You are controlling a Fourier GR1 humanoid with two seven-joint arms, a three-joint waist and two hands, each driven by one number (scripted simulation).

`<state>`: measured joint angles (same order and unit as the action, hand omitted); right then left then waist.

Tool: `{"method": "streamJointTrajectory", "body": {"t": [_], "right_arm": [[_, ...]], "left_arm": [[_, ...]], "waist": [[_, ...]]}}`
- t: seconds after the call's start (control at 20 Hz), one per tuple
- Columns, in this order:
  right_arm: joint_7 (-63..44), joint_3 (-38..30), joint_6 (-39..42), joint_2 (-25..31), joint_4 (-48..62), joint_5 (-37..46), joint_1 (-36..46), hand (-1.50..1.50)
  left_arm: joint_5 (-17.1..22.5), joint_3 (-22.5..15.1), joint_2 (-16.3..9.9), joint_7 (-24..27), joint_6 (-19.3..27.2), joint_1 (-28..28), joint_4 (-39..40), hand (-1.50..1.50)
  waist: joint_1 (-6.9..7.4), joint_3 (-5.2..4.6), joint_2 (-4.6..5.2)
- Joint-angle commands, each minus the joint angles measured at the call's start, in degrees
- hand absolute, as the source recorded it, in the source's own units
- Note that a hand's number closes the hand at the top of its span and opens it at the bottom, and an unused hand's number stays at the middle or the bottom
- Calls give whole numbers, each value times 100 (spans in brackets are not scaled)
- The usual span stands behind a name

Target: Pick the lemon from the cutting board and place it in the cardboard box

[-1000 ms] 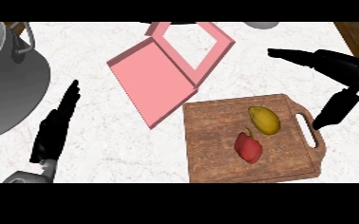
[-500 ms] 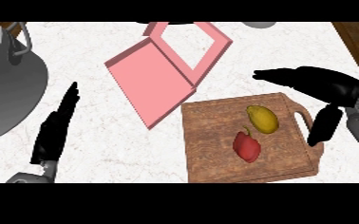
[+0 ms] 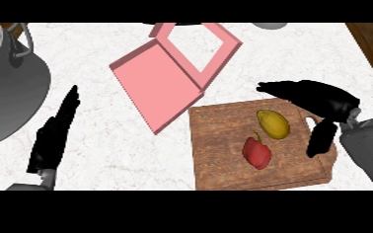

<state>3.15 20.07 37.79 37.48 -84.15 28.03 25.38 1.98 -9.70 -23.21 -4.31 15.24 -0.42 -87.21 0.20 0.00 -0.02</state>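
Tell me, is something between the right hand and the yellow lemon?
Nothing visible. The black right hand is open beside the yellow lemon on the brown wooden cutting board; the red pepper lies on the lemon's other side.

Kitchen, judging by the worktop: white speckled stone counter (image 3: 109,44), seen steeply from above. Wooden cutting board (image 3: 218,168) with handle slot directly under the right hand (image 3: 320,101), carrying a yellow lemon (image 3: 273,123) and a red pepper (image 3: 256,151) just inboard of that hand. Large grey metal pot (image 3: 18,91) with side handle beyond the left hand (image 3: 51,138). Pink open box (image 3: 164,81) between the hands, farther back.
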Motion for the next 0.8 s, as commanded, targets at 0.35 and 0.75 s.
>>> {"method": "streamJointTrajectory", "body": {"t": [0.35,0.75], "right_arm": [[369,-260,-101,-746,370,1087,-232,-150],[566,-591,-19,-951,71,1524,-674,-150]], "left_arm": [[-558,208,534,168,-144,44,214,0],[-522,704,537,76,-666,-157,293,0]], "waist": [[-3,0,5],[-21,-1,1]]}}
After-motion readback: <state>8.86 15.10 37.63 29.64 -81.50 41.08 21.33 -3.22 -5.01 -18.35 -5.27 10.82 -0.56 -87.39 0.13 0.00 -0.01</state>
